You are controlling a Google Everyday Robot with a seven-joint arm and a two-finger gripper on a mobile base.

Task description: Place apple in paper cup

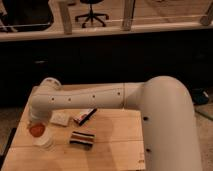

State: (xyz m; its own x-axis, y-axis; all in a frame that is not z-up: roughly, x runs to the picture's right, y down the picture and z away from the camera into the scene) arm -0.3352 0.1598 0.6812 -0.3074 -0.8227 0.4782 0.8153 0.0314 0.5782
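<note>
At the left edge of the table point(115, 150), the gripper point(34, 121) hangs below the wrist of the arm point(90, 97), directly over the apple point(36, 130). Whether it grips the apple or has let go cannot be told. The apple sits at the mouth of the paper cup point(45, 142); whether it rests inside is unclear.

Judged handling:
- Apple: light, firm, smooth, prone to roll. Hold it across its widest part.
- Cup: light, easily tipped.

Rightward lie a white packet point(60, 118), then a striped block point(81, 139).

The arm point(90, 97) stretches sideways, tool point(36, 125) hanging at its end.
</note>
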